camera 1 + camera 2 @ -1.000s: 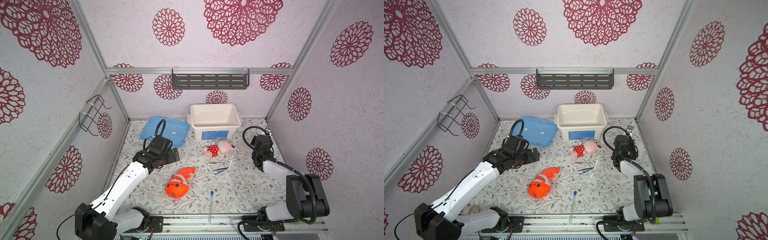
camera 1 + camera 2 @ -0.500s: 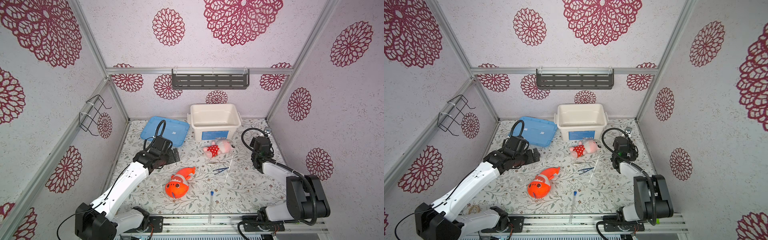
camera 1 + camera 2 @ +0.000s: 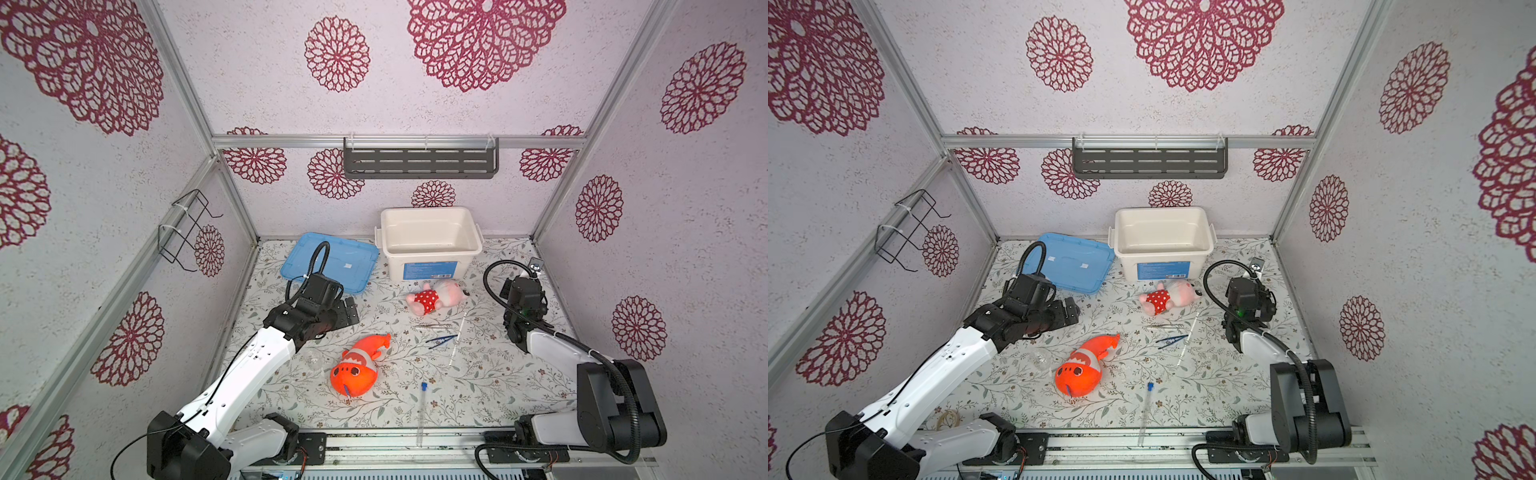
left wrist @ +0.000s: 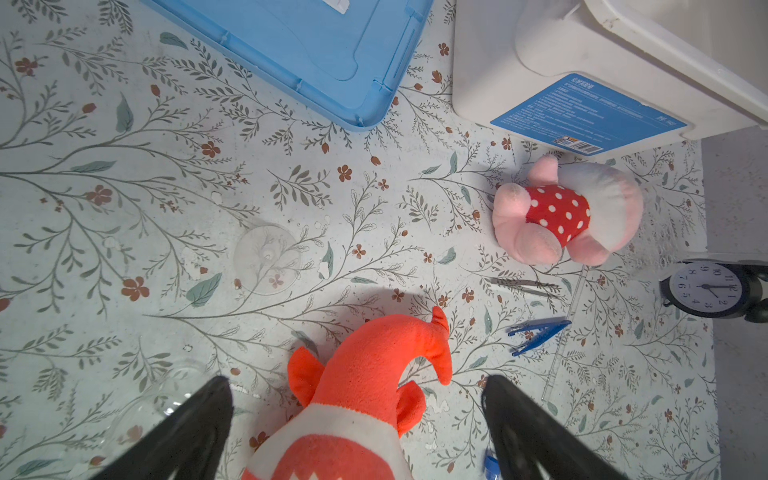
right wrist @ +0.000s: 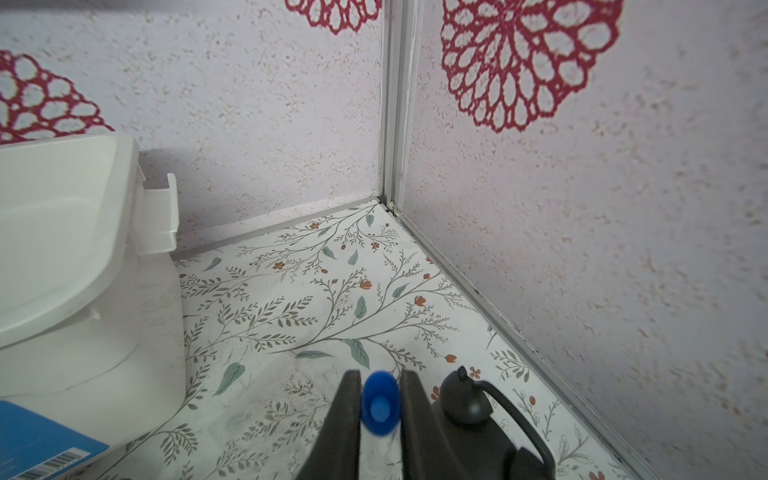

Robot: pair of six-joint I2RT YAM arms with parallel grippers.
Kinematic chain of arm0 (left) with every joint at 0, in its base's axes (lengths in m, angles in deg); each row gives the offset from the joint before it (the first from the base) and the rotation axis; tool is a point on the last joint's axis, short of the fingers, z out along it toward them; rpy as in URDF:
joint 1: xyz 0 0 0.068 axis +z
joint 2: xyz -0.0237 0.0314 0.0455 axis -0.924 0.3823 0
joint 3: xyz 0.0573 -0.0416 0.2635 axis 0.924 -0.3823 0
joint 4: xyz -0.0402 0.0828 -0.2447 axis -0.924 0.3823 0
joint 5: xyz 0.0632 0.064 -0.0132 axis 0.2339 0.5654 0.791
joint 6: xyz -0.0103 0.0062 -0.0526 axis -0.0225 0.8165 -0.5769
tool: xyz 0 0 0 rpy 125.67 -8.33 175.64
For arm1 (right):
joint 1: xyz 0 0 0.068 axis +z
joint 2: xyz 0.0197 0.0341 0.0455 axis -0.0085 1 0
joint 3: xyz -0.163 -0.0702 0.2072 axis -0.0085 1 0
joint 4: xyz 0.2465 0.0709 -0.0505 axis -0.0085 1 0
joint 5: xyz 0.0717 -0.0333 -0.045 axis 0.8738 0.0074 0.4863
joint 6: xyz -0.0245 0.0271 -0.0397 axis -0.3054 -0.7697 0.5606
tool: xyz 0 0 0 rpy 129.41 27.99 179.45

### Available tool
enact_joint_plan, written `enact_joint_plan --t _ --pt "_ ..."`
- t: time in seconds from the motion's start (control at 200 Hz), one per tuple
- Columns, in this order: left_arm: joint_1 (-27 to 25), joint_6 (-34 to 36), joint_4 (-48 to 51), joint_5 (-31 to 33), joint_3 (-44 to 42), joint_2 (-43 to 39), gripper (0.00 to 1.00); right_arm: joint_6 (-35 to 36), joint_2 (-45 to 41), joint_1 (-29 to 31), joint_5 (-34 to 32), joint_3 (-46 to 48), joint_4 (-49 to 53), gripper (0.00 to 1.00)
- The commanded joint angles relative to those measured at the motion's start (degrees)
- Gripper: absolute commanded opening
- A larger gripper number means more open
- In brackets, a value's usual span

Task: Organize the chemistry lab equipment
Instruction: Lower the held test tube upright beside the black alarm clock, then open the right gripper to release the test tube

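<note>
Left jaws: wide apart, near orange fish point(image 4: 365, 374).
Right jaws: narrow, clamped on blue-capped tube point(image 5: 379, 405), far right corner.
Second tube point(image 3: 422, 409): flat on surface point(image 3: 478, 386), near edge.

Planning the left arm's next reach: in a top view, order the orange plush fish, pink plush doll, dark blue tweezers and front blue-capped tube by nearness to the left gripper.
1. orange plush fish, close by the left gripper, toward the front.
2. pink plush doll and dark blue tweezers, farther right: too close to call.
3. front blue-capped tube, at the front edge.
</note>
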Motion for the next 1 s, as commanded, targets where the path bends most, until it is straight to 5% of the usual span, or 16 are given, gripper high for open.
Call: enact_joint_plan --t 0.0,0.996 --pt "0.22 -1.07 -1.28 0.12 -0.81 -1.16 0.97 0.15 -2.51 0.33 0.77 0.48 1.42 0.19" --pt "0.17 -1.32 -2.0 -0.38 -1.35 -0.45 0.98 -1.89 0.91 0.05 1.58 -2.21 9.13 0.19"
